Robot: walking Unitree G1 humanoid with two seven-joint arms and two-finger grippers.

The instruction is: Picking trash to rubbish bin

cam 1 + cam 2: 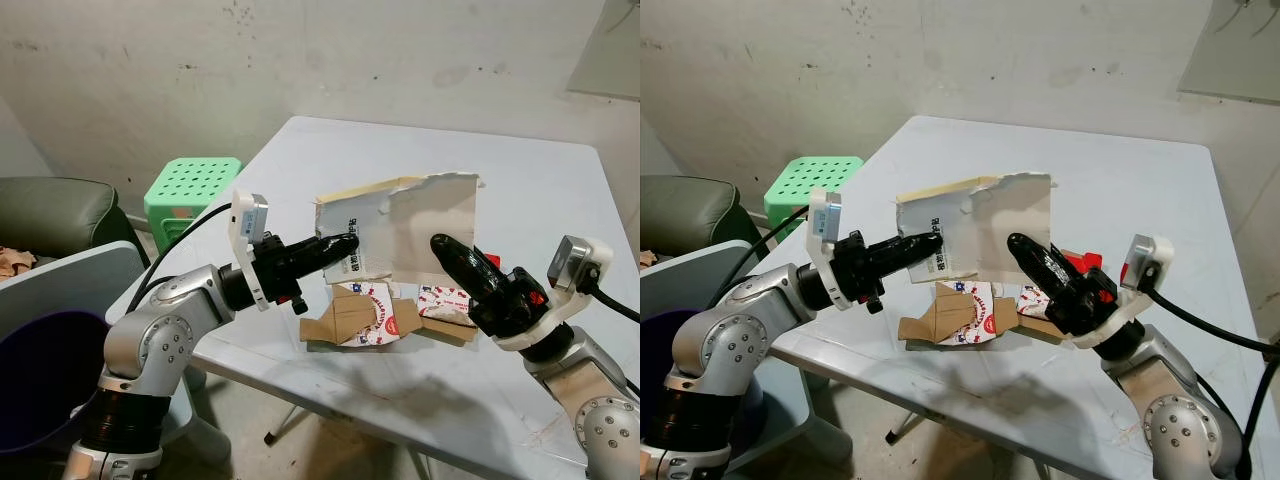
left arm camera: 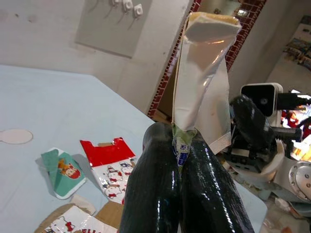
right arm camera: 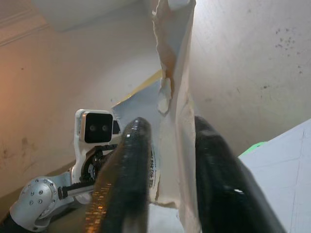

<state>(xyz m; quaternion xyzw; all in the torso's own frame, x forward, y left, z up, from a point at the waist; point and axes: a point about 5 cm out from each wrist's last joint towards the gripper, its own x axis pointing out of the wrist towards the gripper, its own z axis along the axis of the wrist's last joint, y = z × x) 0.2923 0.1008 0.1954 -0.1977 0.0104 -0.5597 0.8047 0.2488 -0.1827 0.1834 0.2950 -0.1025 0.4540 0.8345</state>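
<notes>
— Where is the trash?
— A torn sheet of packaging is held upright above the white surface, between the two arms. The left claw has its fingers pressed together, pinching the sheet's lower left edge by the printed label.
— And the right claw?
— Its fingers are spread, one on each side of the sheet's right edge, not closed on it.
— What lies below?
— Flattened cardboard scraps with red and white print rest on the surface under the sheet. In the left wrist view, a small green packet lies beside a red one.
— The rubbish bin?
— A dark bin stands at the robot's left, near a green stool.
</notes>
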